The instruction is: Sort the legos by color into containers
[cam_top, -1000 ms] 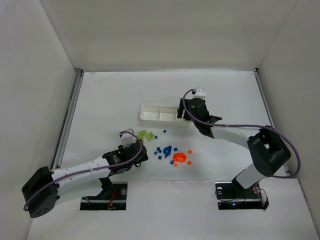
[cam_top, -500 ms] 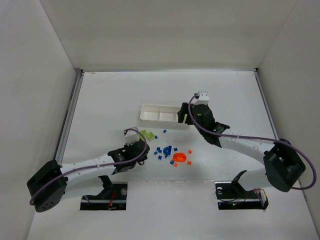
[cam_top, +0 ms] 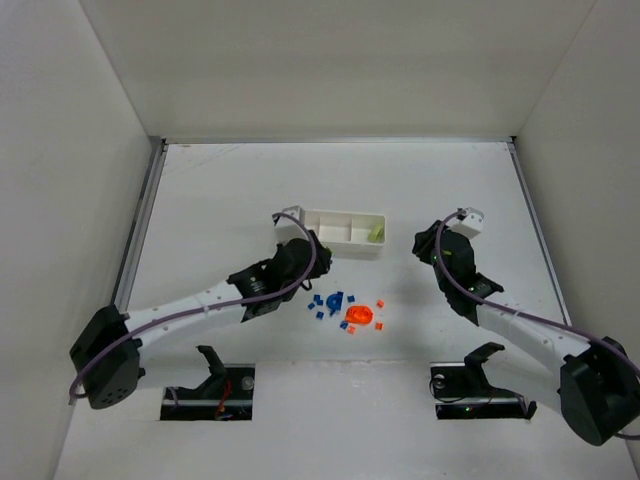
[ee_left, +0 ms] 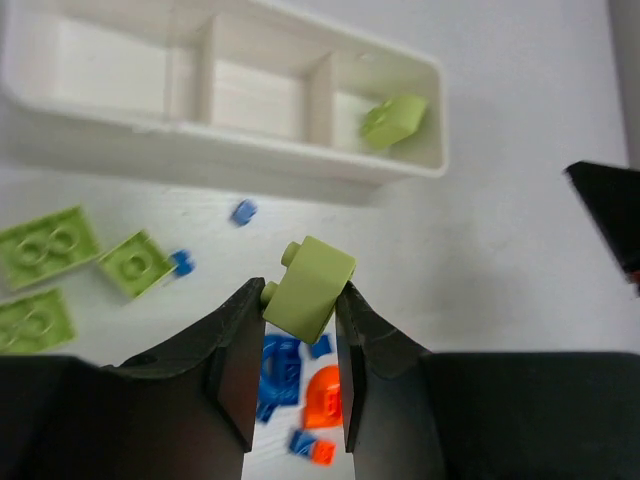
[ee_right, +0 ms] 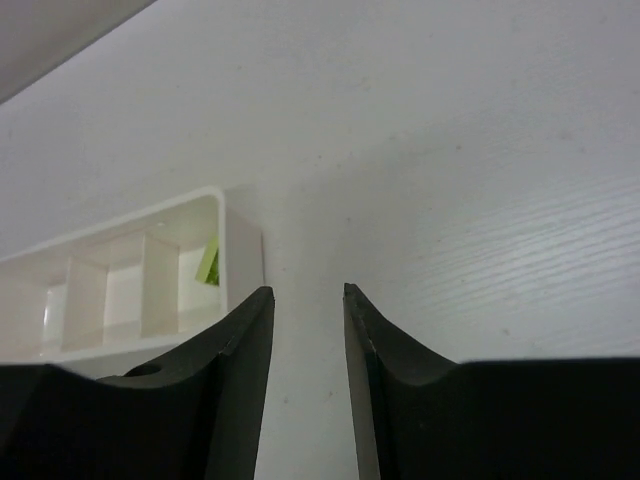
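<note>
My left gripper (ee_left: 300, 292) is shut on a lime-green lego brick (ee_left: 310, 288), lifted above the table just short of the white tray of containers (ee_left: 250, 160). In the top view the left gripper (cam_top: 312, 252) hangs by the tray's (cam_top: 345, 213) near-left side. A second green brick (ee_left: 393, 120) lies in the right compartment (cam_top: 376, 233). Flat green plates (ee_left: 45, 245) sit on the table at left. Blue legos (cam_top: 330, 300) and orange legos (cam_top: 360, 316) lie in a cluster before the tray. My right gripper (cam_top: 421, 244) stands right of the tray, open and empty (ee_right: 305, 292).
White walls close in the table on three sides, and a metal rail (cam_top: 135, 235) runs along the left edge. Two small blue pieces (ee_left: 243, 210) lie close under the tray's front wall. Bare table stretches right of the tray (ee_right: 450, 200).
My left arm has swung up and right from the green plates to the tray, carrying the green brick. The right gripper has pulled back right off the tray and its jaws have narrowed.
</note>
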You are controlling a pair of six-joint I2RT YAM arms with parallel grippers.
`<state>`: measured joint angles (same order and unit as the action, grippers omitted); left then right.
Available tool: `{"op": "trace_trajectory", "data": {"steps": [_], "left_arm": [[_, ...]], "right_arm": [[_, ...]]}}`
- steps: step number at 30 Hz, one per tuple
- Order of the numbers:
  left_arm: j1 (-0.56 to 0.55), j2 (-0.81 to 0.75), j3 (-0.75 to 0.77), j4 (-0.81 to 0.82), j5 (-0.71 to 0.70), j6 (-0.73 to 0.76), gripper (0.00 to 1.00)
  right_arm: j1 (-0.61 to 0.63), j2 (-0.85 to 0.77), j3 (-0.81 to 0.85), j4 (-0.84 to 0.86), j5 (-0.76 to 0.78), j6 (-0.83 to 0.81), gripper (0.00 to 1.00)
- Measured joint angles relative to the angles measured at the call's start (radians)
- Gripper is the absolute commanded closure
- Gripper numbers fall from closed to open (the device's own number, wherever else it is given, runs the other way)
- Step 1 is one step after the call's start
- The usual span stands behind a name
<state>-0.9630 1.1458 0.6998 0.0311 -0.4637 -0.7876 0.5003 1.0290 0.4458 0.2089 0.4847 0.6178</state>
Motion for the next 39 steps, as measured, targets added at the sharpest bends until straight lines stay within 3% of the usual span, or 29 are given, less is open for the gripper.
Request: {"op": "trace_trajectory", "data": {"steps": [5,13,20,24,28,34,39], "left_arm": [[0.031,0.235,0.169,0.136,0.077,0.066,0.88],[0.086,0.588,0.412,0.212,0.169,0.138,0.83],[0.090,0.723,0.511,0.211,0.186,0.187,0.55],[0.088,0.718,0.512,0.211,0.177,0.210,0.49],[0.089,0.657,0.466,0.211,0.150,0.227,0.52],[0.087,0.379,0.242,0.209,0.067,0.234,0.54],[0.072,0.130,0.027,0.123,-0.051,0.201,0.52]], "right_arm": [[-0.048,-0.058,-0.024,0.002,-0.010,0.052,0.53],[-0.048,-0.077,-0.025,0.005,-0.023,0.075,0.52],[-0.048,-0.105,-0.037,0.012,-0.030,0.079,0.50],[-0.048,-0.093,-0.037,0.024,-0.041,0.079,0.48],[-0.047,-0.075,-0.037,0.029,-0.048,0.079,0.48],[0.010,-0.064,-0.036,0.040,-0.053,0.049,0.60],[0.124,0.000,-0.005,0.053,-0.075,-0.010,0.58]]}}
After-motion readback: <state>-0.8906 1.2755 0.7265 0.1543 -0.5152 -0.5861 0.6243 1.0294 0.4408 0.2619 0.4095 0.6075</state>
